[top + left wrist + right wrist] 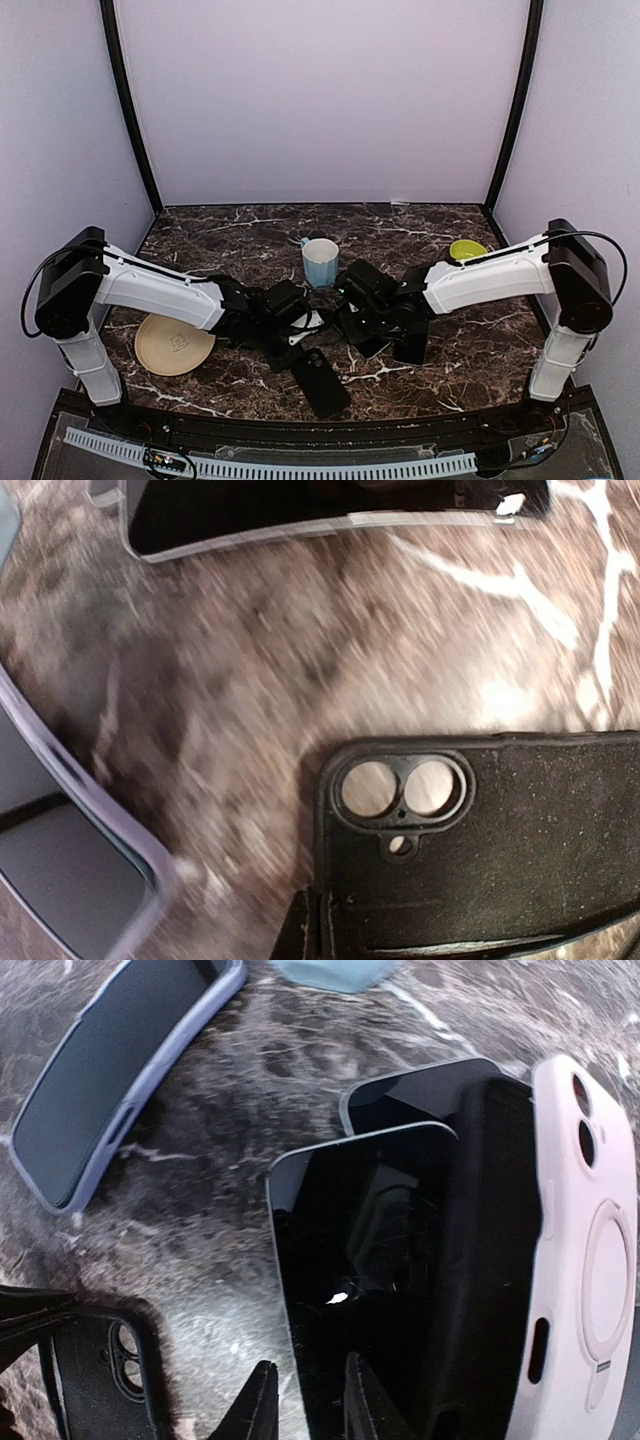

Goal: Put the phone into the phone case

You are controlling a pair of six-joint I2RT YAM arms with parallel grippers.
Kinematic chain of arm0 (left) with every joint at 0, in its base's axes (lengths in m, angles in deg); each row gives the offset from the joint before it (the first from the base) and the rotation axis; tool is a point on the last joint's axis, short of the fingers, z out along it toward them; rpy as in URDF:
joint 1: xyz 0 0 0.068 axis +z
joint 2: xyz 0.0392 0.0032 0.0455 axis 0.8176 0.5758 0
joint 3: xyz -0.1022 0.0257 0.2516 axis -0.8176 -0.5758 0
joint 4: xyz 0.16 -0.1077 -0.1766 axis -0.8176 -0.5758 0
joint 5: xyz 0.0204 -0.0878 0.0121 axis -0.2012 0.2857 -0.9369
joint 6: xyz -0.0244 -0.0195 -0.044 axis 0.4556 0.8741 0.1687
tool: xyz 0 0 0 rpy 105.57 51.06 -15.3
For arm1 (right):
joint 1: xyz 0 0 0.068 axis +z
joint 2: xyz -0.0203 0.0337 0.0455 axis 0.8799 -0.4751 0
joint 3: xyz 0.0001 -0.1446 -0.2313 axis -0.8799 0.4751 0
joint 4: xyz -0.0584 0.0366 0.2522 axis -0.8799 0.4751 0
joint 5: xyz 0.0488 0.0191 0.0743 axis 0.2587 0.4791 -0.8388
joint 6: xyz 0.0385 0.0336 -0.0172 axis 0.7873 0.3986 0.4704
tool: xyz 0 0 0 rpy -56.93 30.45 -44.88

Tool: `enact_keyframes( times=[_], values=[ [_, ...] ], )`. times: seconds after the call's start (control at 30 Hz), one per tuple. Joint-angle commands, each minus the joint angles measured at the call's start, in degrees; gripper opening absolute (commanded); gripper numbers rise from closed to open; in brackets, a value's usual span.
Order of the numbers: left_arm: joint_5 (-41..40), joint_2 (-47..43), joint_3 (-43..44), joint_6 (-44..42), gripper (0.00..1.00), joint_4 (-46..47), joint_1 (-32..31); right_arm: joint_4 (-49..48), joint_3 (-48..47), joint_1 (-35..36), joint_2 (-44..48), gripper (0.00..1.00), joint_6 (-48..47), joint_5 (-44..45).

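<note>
The black phone case (490,840) lies open side up with its camera holes toward the left. It also shows in the top view (322,382) near the front edge. My left gripper (298,340) is shut on the case's edge, with one fingertip (303,925) against its corner. The phone (350,1260), dark screen up, lies below my open right gripper (305,1400), whose fingers straddle its left edge. In the top view, my right gripper (358,322) sits just right of the left one.
A second dark phone (420,1095), a black case (490,1260) and a pink case (590,1260) lie beside the phone. A lavender-cased phone (110,1070) lies to the left. A blue cup (320,262), a tan plate (173,345) and a yellow-green bowl (467,249) stand around.
</note>
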Motion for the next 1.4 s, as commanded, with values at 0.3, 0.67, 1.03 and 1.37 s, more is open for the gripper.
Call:
enact_keyframes(
  times=[0.3,0.67,1.03,1.37],
  values=[
    [-1.0,-4.1,-2.4,9.5,0.19,-9.5,-3.2,23.8,7.9,-2.0,20.2,0.86,20.6,10.6],
    [-0.7,-8.5,0.1,12.5,0.71,-11.6,-3.2,14.1,13.4,-3.7,14.5,0.98,22.8,4.1],
    [-1.4,-11.6,-1.7,13.6,0.72,-12.4,-3.2,10.9,15.6,-9.1,8.3,0.95,20.3,4.7],
    [-2.4,-13.7,-3.6,13.4,0.72,-12.2,-3.2,11.1,25.4,-19.7,16.6,0.96,10.5,-6.7]
  ],
)
